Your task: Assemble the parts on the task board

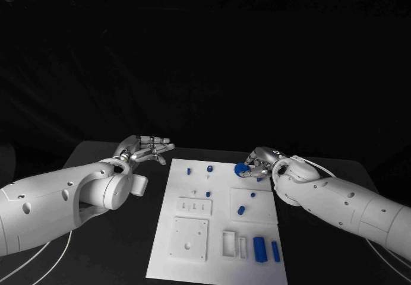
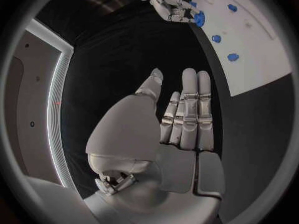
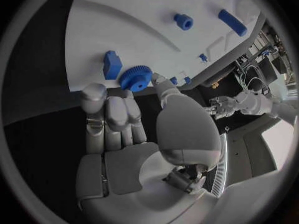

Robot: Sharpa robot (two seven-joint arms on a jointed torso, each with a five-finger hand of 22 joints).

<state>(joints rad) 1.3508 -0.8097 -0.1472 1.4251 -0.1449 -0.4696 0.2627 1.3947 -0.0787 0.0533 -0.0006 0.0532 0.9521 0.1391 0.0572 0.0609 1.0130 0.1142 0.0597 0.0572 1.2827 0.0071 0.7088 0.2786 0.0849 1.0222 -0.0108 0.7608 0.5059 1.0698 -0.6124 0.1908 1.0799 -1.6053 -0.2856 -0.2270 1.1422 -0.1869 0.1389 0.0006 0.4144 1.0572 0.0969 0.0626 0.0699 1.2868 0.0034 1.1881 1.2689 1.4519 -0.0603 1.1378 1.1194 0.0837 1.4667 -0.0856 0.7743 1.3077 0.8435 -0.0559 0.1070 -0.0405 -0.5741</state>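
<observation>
Left hand (image 1: 144,148) idle, fingers spread, holding nothing, just off task board (image 1: 193,261) far-left corner. Right hand (image 1: 261,162) pinches blue gear (image 1: 242,170) over board's far-right edge. Step: gear placement, likely. Next: align gear on peg, lower.

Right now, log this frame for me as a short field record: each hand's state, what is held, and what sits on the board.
left hand: open, fingers extended, off the board's left side, holding nothing
right hand: pinching a blue gear at the board's far right edge
task board: white plate, centred on the black table
near right corner: two blue blocks lying flat
elsewhere on board: small blue parts scattered
task status: assembly unfinished, gear not yet seated
</observation>
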